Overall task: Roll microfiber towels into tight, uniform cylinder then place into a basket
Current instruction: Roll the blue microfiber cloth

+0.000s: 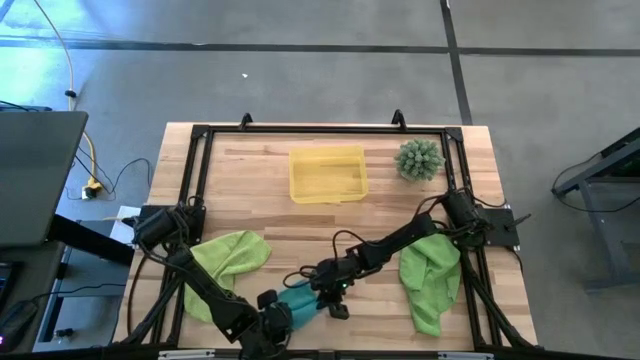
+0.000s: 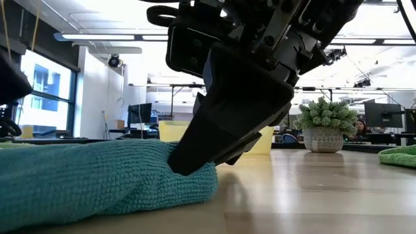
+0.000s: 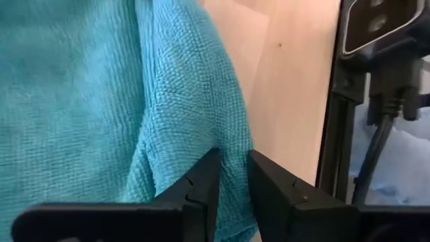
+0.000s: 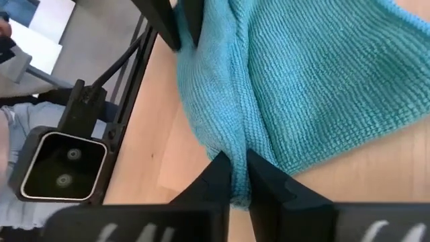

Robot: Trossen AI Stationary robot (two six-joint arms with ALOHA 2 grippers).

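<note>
We find the teal towel (image 1: 298, 297) lying bunched at the near edge of the wooden tabletop (image 1: 300, 225), between the two grippers. The left gripper (image 3: 232, 185) sits at the towel's end nearest the frame rail; its fingers stand narrowly apart with a fold of teal cloth pinched between them. The right gripper (image 4: 238, 178) meets the same towel from the opposite side, and its fingers are likewise drawn close on a ridge of the cloth. In the low view we note the right gripper's dark body pressed down against the towel's end, the cloth bunched thickly on the tabletop.

We record two lime-green towels, both loose and unrolled: one (image 1: 232, 255) on the left half of the tabletop beside the left arm, the other (image 1: 430, 275) on the right half beneath the right arm. The yellow basket (image 1: 327, 174) stands toward the far edge, well apart from all three towels. A spiky green plant (image 1: 419, 159) stands to the basket's right.
</note>
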